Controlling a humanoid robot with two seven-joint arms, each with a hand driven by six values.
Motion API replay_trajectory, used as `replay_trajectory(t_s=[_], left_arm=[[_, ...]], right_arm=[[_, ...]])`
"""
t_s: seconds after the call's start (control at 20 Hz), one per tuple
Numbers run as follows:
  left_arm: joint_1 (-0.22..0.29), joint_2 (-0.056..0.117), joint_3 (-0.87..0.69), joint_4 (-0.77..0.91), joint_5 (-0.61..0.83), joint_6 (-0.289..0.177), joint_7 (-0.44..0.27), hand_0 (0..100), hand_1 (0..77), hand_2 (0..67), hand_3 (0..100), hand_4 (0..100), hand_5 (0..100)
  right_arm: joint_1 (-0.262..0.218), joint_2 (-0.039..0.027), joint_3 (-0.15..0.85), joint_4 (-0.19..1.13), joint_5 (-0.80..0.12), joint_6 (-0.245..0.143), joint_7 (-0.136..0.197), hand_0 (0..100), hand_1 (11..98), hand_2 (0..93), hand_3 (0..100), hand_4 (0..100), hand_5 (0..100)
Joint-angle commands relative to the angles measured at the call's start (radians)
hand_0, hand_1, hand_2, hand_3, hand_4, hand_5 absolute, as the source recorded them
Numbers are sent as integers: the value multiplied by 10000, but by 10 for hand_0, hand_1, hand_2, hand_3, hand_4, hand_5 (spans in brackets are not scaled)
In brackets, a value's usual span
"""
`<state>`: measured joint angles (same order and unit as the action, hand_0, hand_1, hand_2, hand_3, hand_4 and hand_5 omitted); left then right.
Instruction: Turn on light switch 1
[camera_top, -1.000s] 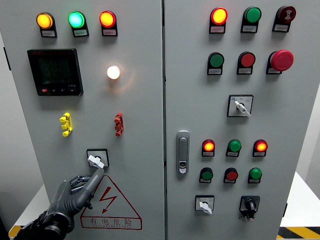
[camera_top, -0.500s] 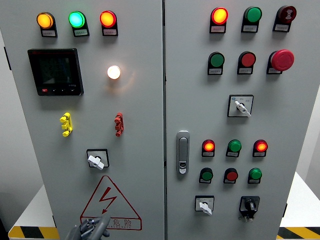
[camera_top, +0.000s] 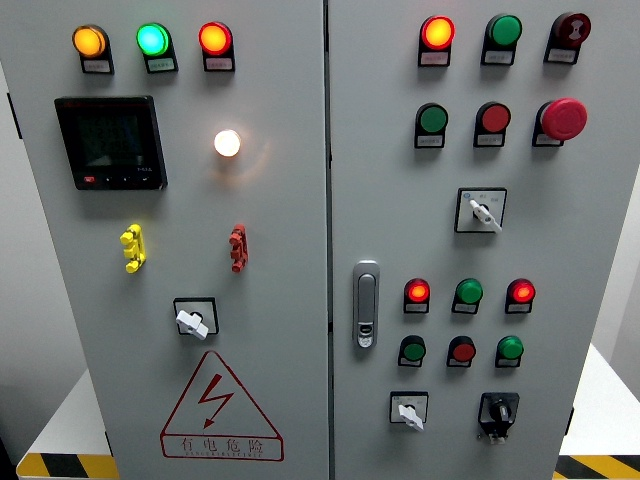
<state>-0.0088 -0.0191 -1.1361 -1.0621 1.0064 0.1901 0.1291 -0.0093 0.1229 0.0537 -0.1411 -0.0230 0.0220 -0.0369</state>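
A grey electrical cabinet (camera_top: 290, 210) is filling the head view, its two doors meeting at a seam just right of the middle, and neither robot hand is showing anywhere, so whether the fingers are apart or together cannot be told. On the left door a black meter display (camera_top: 110, 143) is sitting at the upper left above a red-bordered warning triangle (camera_top: 220, 408) near the bottom. A red mushroom stop button (camera_top: 563, 118) is standing out at the upper right of the right door, with a silver door latch (camera_top: 366, 304) at that door's left edge. Four rotary switches are showing: one on the left door, the likely light switch (camera_top: 194, 319), its white knob angled to the upper left, and three on the right door, one of them black. Three pilot lamps are glowing along the left door's top and a single round white bulb (camera_top: 227, 143) is shining below them, which suggests the turning step is already done. If so, nothing is calling for a further move beyond keeping clear. A yellow clip (camera_top: 131, 248) and a red clip (camera_top: 237, 248) are hanging between bulb and switch.
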Motion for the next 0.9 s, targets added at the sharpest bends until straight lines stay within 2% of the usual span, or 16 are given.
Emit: replay_trajectory(t_s=[0.0, 0.1, 0.15, 0.25, 0.35, 0.4, 0.5, 0.55, 0.6, 0.65, 0.7, 0.8, 0.85], left_arm=[[-233, 84, 1034, 2329, -750, -75, -950, 0, 324, 267, 291, 522, 497], [-692, 129, 1510, 4350, -1774, -305, -1426, 0, 289, 259, 264, 492, 455], [-907, 114, 2044, 5258, -2358, -549, -1626, 0, 278, 254, 248, 464, 427], [-1215, 84, 3988, 6978, -3844, -1330, -2330, 0, 271, 244, 233, 448, 421], [-1247, 7, 6319, 8482, -5287, -2067, -3144, 0, 234, 235, 215, 414, 401], [-1201, -84, 7438, 9035, -6053, -2662, -3359, 0, 225, 233, 213, 405, 395], [-1033, -101, 8579, 9743, -7358, -3798, -3392, 0, 170, 208, 179, 303, 346], [-774, -116, 8842, 10065, -8002, -4229, -3316, 0, 155, 200, 179, 283, 322], [-574, -86, 8906, 10205, -8252, -4415, -3270, 0, 135, 187, 179, 254, 284], [-329, 6, 8937, 10222, -8269, -4478, -3239, 0, 109, 165, 110, 204, 236], [-174, 37, 8952, 10267, -8254, -4478, -3224, 0, 101, 154, 90, 182, 213], [41, 129, 8952, 10375, -8254, -4478, -2979, 0, 52, 102, 28, 46, 82], [87, 145, 8952, 10451, -8239, -4463, -2735, 0, 45, 98, 19, 26, 60]], right_arm=[[1, -2, 0, 0, 0, 10, 1, 0, 199, 0, 198, 194, 104], [1, 13, 0, 15, 0, 10, 1, 0, 201, 0, 198, 194, 104], [1, -2, 0, 0, 0, -6, 1, 0, 202, 0, 198, 194, 104], [1, 13, 0, 0, 0, 10, 1, 0, 198, 0, 198, 194, 104], [1, -2, 0, 0, 0, 10, 1, 0, 198, 0, 198, 194, 104], [1, 13, 0, 0, 0, 10, 1, 0, 199, 0, 198, 194, 104], [1, -2, 0, 0, 0, 10, 1, 0, 199, 0, 198, 194, 104], [1, 13, 0, 0, 0, -6, 1, 0, 200, 0, 198, 194, 104], [1, -2, 0, 0, 0, 10, 1, 0, 200, 0, 198, 194, 104], [1, 13, 0, 0, 0, 10, 1, 0, 195, 0, 198, 194, 104], [1, 13, 0, 0, 0, 10, 1, 0, 195, 0, 198, 194, 104], [1, 13, 0, 15, 0, 10, 1, 0, 198, 0, 198, 194, 104], [1, 13, 0, 0, 0, -6, 1, 0, 199, 0, 198, 194, 104]])
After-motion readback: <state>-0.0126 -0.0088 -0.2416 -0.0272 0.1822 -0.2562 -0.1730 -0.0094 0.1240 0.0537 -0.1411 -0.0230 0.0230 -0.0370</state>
